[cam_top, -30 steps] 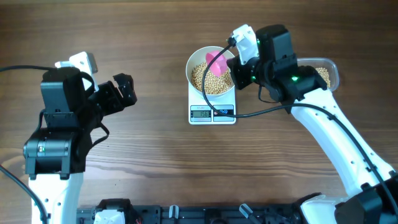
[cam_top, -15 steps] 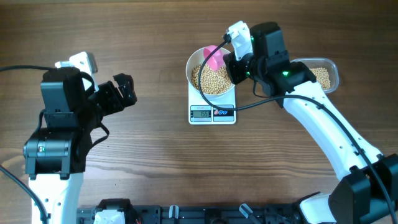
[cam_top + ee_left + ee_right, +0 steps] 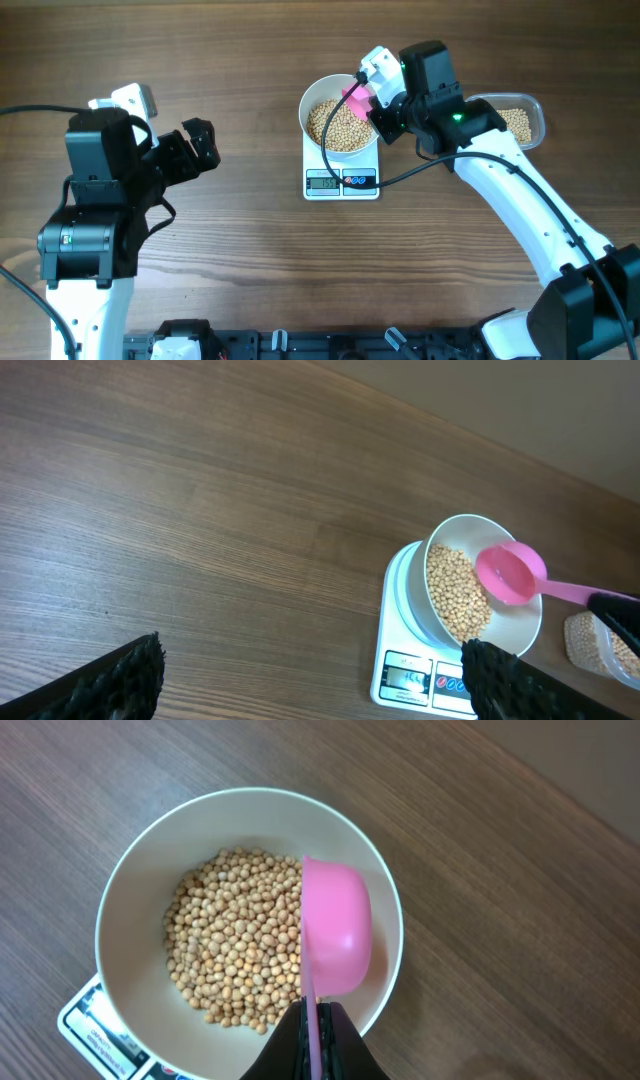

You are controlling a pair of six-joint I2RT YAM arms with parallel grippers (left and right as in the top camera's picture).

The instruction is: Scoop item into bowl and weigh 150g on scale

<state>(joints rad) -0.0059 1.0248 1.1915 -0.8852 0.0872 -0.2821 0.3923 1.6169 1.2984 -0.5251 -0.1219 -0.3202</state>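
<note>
A white bowl stands on the white scale, part filled with tan beans. My right gripper is shut on the handle of a pink scoop, whose cup is turned on its side over the bowl's right half. My left gripper hangs open far to the left over bare table, holding nothing.
A clear plastic tub with more beans sits right of the scale, partly under my right arm. The wooden table spreads around everything. A dark rail runs along the front edge.
My right gripper has shifted slightly left and rolled the pink scoop onto its side over the bowl. The left arm has not moved.
</note>
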